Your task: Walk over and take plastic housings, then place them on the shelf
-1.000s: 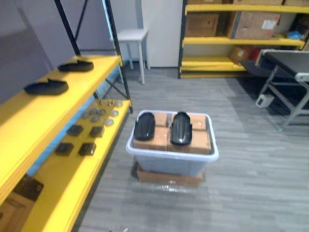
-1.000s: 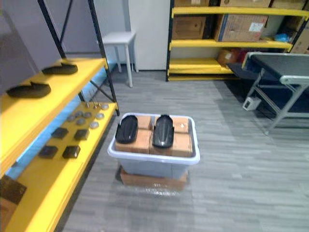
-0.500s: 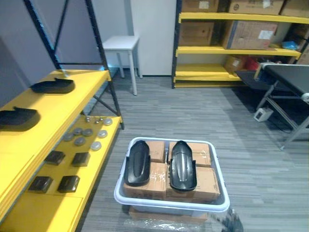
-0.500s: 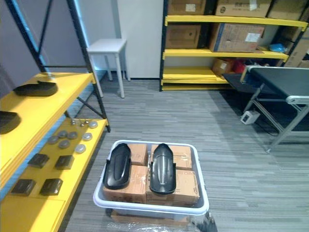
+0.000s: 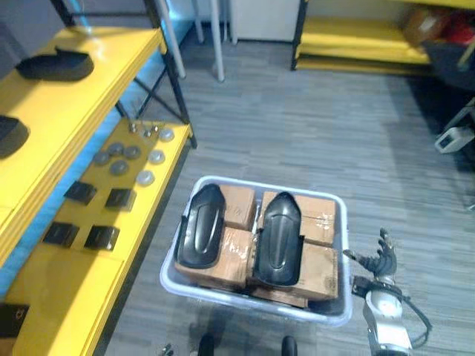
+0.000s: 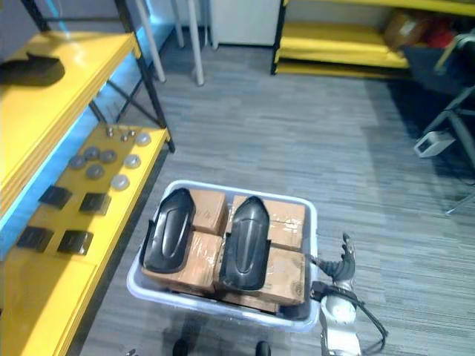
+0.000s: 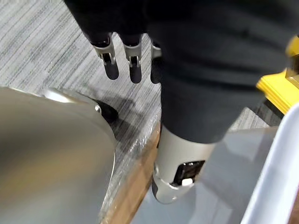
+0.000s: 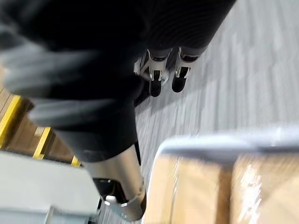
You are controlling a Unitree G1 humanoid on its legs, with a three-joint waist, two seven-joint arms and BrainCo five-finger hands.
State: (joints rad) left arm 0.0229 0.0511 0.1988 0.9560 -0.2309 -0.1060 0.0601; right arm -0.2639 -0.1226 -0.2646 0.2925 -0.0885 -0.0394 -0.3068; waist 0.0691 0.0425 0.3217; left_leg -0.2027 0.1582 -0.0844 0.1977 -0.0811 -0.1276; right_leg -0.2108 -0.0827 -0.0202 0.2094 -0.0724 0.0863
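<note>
- Right hand [image 5: 381,258] hung released, its fingers spread and straight, grasping nothing, over the grey floor [image 5: 297,126] just beside the near right corner of the bin [image 5: 346,230] and outside its rim.
- Left hand [image 7: 122,56] showed in its own wrist view with its fingers straight and relaxed, empty, above the floor close to the bin's pale wall.
- Inside the bin, cardboard boxes [image 5: 320,267] filled the space up to the rim.
- Two black plastic housings lay on top of those boxes, side by side and lengthwise from the near edge to the far edge: the left housing [image 5: 200,226] along the bin's left side, the right housing [image 5: 280,239] about the middle.
- Left of the bin stood the yellow shelf [image 5: 82,111]; on its upper board lay a far shelf housing [image 5: 56,65] and a near shelf housing [image 5: 9,135], well apart.
- On the shelf's lower board lay grey round discs [image 5: 132,152] toward the far end and square black parts [image 5: 119,198] nearer.
</note>
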